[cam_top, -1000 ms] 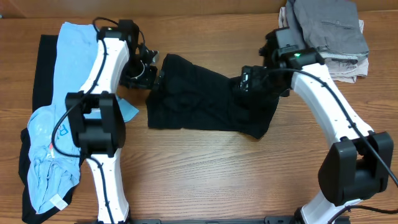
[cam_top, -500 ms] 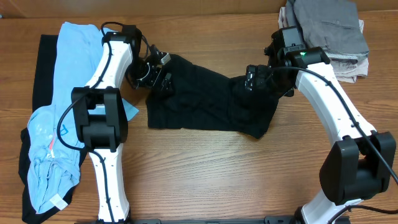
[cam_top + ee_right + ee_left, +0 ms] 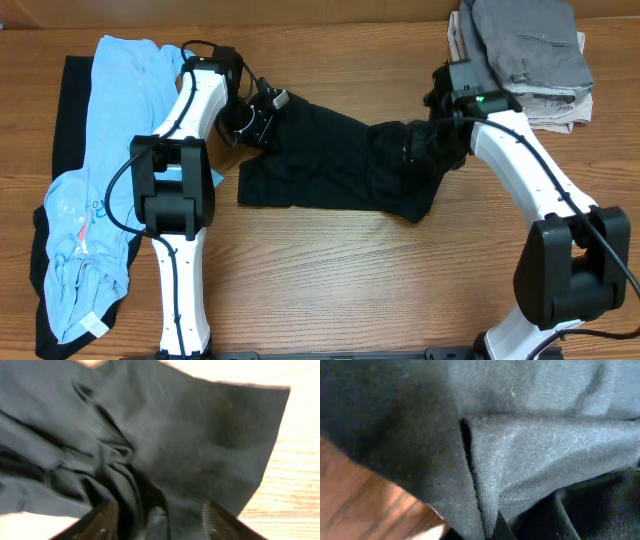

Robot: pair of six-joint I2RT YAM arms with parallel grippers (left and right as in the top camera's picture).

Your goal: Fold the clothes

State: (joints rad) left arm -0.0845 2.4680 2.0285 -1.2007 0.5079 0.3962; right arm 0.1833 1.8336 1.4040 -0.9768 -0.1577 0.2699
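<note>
Now L end effector point(image 3: 262, 118) tight on black garment point(image 3: 330, 170), earlier wide.

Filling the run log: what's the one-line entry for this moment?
step: grasp black garment | left pincer: shut on its left edge | right pincer: open, astride its right end | T-shirt: lying far left

A wooden counter point(image 3: 330, 280) fills nearly the whole overhead view, mid-brown, its grain running from side to side in long darker streaks. The light is even and soft, and shadows on the wood are faint and short. Along the top of that view a paler tan band point(image 3: 300, 6) runs past the counter's far edge; what it is cannot be told. In the right wrist view the wood looks washed out, almost cream
</note>
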